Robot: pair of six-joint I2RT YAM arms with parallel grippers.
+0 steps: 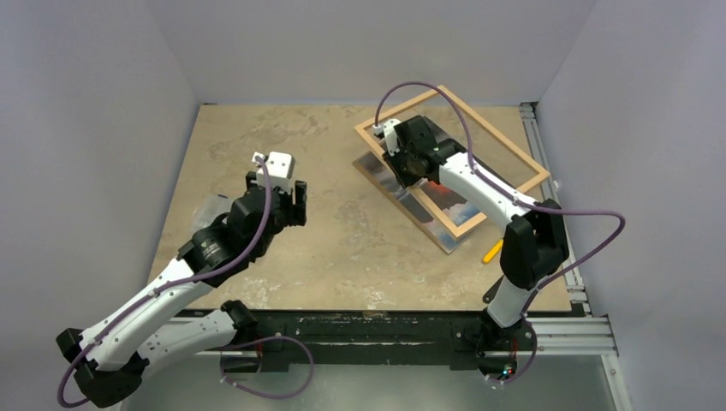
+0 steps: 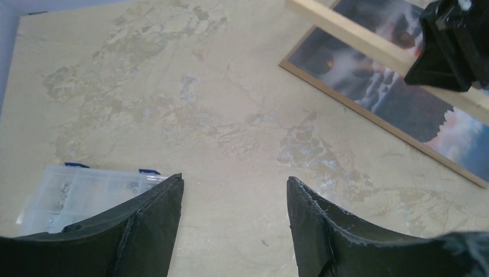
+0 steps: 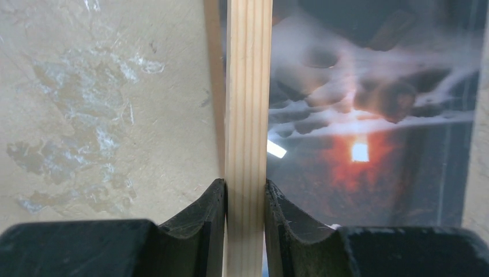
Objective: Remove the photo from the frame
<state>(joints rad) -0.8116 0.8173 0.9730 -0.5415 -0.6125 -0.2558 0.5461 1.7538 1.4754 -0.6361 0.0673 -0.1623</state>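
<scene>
Lifting the frame (image 3: 248, 86) off the photo (image 3: 369, 144) looks to be your step, with the right gripper (image 3: 245, 193) pinched on its near-left rail. Carry it clear next; the left gripper (image 2: 233, 190) gapes empty.

The thin light-wood rectangular picture frame (image 1: 495, 130) sits at an angle on the far right part of the table, open in the middle, one narrow pale rail (image 3: 248, 115) pinched between the fingers of the right gripper (image 3: 245, 199). It seems lifted slightly on that side, though the views do not settle it. The glossy rectangular sunset print (image 1: 424, 216) lies flat beneath, face up, offset so that its near-left strip lies outside the frame. It shows an orange-red glow among grey-blue clouds (image 3: 357, 115).
</scene>
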